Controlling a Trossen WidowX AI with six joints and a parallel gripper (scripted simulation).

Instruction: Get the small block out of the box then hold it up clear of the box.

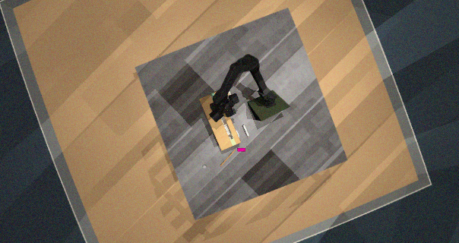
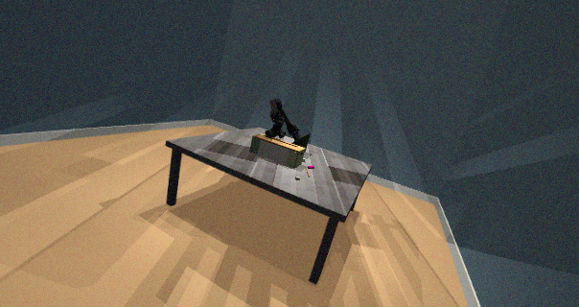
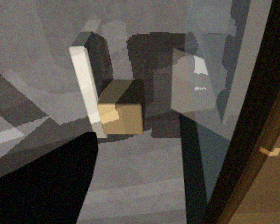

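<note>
while hovering over box (image 1: 222, 127), tool (image 1: 222, 110) wide open, nothing between fingers.

Open claw (image 3: 140, 86) over tan block (image 3: 122, 115)

The bench (image 1: 296, 110) is showing grey streaked planks with darker charcoal patches, the box (image 1: 224, 134) is showing a tan top and, in the exterior view, an olive-grey side, the arm (image 1: 243, 70) is looking black on a dark green base (image 1: 271, 108), and the small block (image 1: 241, 149) is looking tan.
</note>
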